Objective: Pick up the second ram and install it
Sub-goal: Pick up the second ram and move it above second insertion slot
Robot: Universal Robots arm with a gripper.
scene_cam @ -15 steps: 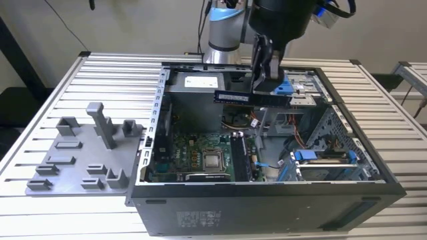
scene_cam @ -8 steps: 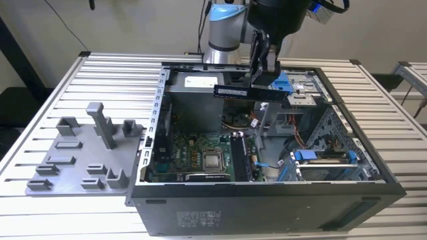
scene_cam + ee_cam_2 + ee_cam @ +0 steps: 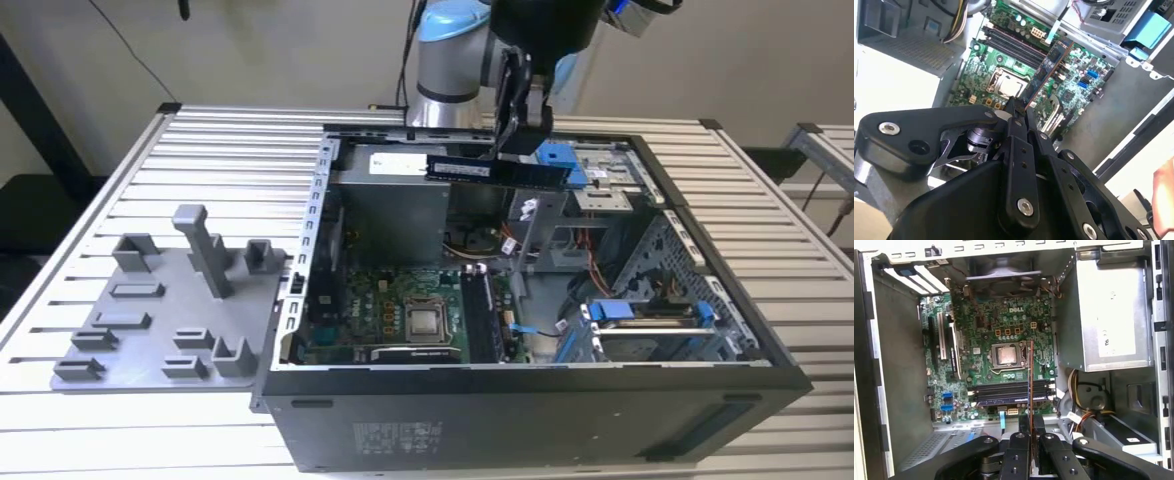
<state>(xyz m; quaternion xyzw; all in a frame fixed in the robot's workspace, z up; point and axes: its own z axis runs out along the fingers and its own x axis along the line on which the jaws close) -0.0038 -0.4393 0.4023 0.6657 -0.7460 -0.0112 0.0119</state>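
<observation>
Currently, the gripper (image 3: pixel 514 152) is clamped on the second ram (image 3: pixel 497 172).
Stick is suspended above the open computer case (image 3: pixel 534 425), clear of the motherboard (image 3: pixel 1004 322).

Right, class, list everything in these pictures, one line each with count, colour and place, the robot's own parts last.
computer case: one, black and grey, open, on the table
table: one, pale slatted metal, under the case
fixture tray: one, grey, on the table, exterior view's left of the case
motherboard: one, green, inside the case
processor socket: one, silver, on the motherboard
power supply: one, grey, inside the case
second ram: one, dark with pale label, held above the open case
arm: one, silver and light blue, behind the case
end effector: one, black, shut on the second ram
</observation>
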